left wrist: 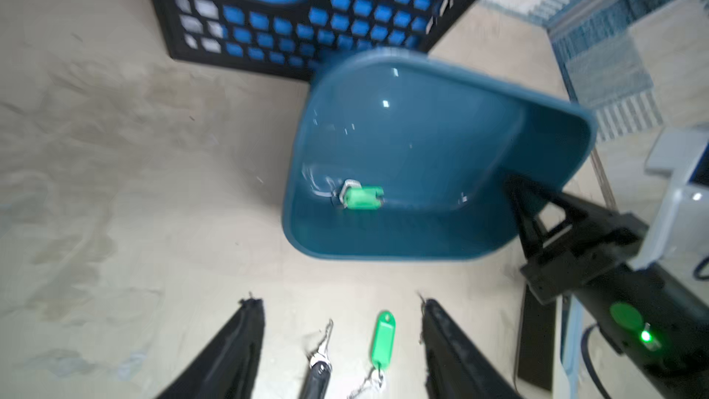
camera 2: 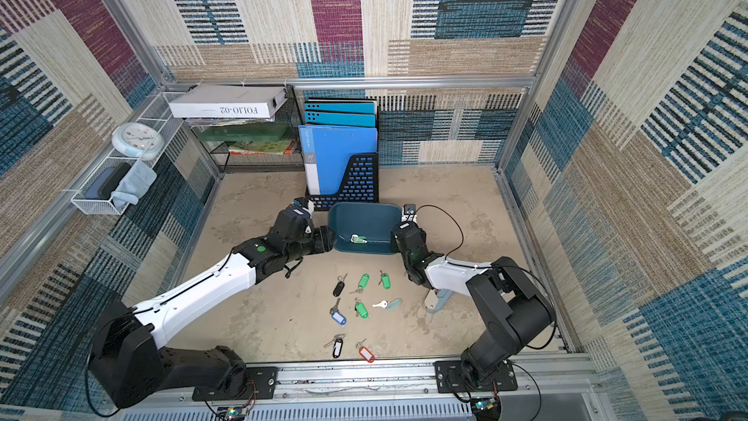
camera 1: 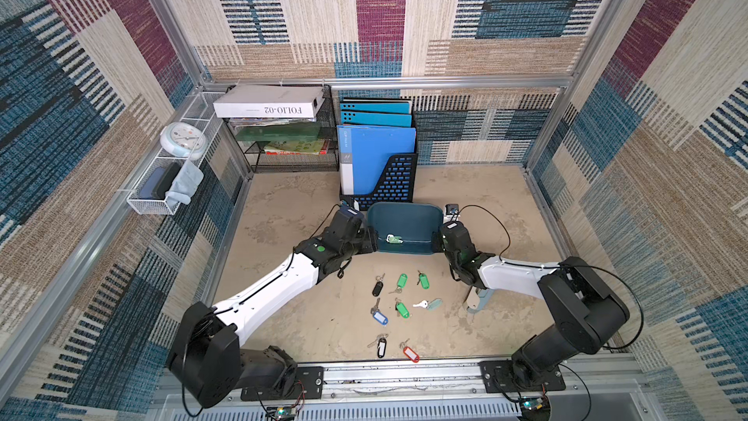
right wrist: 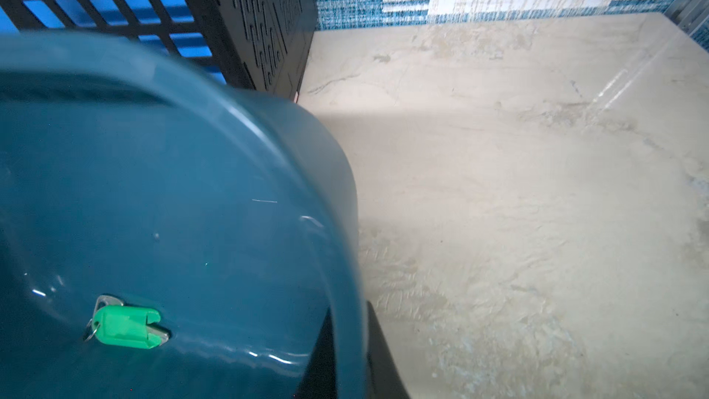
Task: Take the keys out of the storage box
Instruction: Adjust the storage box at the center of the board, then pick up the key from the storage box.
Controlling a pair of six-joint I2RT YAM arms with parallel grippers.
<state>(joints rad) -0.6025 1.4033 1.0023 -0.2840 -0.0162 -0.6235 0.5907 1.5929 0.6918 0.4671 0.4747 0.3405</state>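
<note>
**Storage box.** The storage box [camera 1: 404, 220] is found at mid-bench, just in front of the black file holder [camera 1: 394, 180]. It appears tipped toward the front edge. Whether it is lifted clear of the bench cannot be told.

**Right gripper.** The right gripper [left wrist: 514, 193] is seen clamped on the rim at the box's right end, with one finger [right wrist: 383, 362] outside the wall.

**Left gripper.** The left gripper [left wrist: 337, 301] is seen with jaws apart, just beside the box's left end and not touching it.

**Keys.**
- One green key [right wrist: 124, 327] is noted inside the box, lying at the foot of its front wall.
- Eight keys [camera 1: 402, 309] are scattered on the bench between the box and the front edge.
- The red-tagged key [camera 1: 410, 354] lies nearest that edge.

**Other.** A stapler [camera 1: 477, 299] is partly hidden beneath the right arm.
</note>
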